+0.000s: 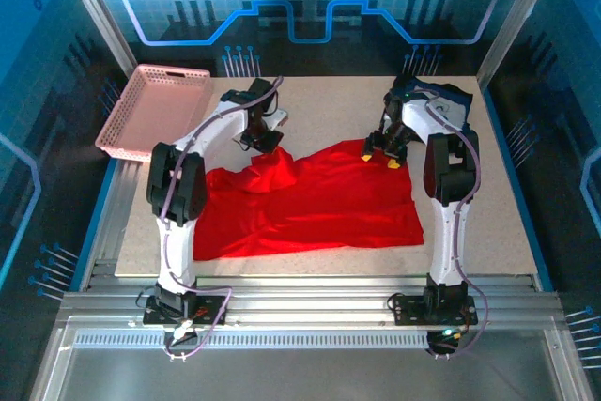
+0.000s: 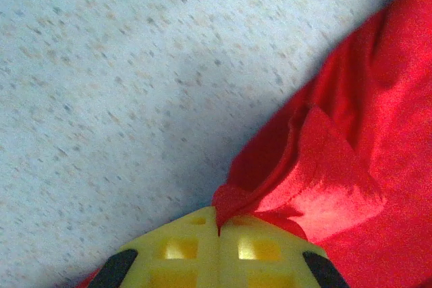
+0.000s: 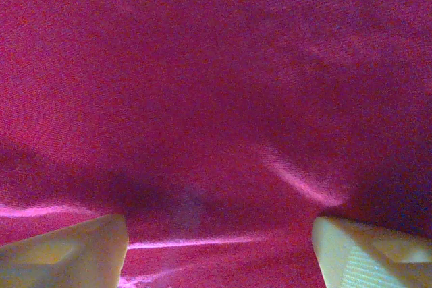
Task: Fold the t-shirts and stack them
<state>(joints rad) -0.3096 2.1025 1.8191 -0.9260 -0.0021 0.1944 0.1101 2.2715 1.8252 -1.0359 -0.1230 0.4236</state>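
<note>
Above the surface (image 2: 101, 65), left fingers (image 2: 175, 254) pinching the red shirt (image 1: 319, 199) at its far left edge, right fingers (image 3: 61, 251) hanging wide apart over it

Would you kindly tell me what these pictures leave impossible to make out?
Red t-shirt, top view: its far-left corner is hidden under the left arm's wrist; collar and sleeves are lost in folds.
Right gripper, right wrist view: fingers cut off by the bottom edge; contact with the cloth cannot be told.
Left gripper, left wrist view: how much cloth the shut fingers pinch is hidden by them.
</note>
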